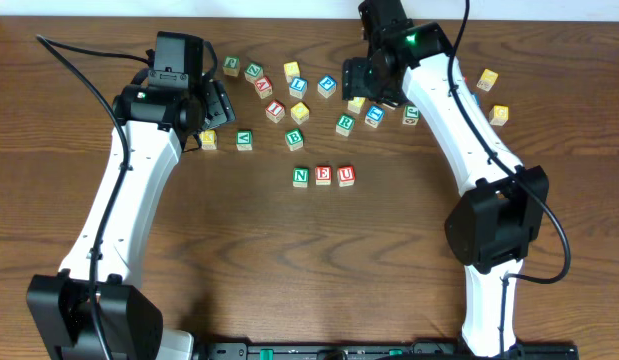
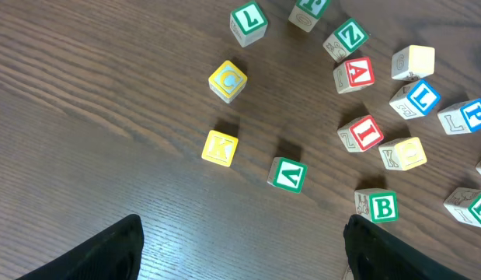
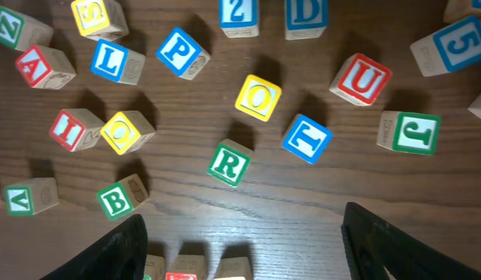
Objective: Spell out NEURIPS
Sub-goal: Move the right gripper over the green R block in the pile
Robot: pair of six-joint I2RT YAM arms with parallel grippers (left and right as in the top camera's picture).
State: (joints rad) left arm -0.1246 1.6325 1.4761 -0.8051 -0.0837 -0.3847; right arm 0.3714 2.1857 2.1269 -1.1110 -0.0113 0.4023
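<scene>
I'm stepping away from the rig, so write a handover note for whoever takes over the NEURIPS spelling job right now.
Left gripper: open, empty, near the yellow K.
Right gripper: open, empty, poised by the green R.
Done: N, E and U sit in a row.
Left: green R next, then red I, blue P and yellow S. None is placed yet.
</scene>
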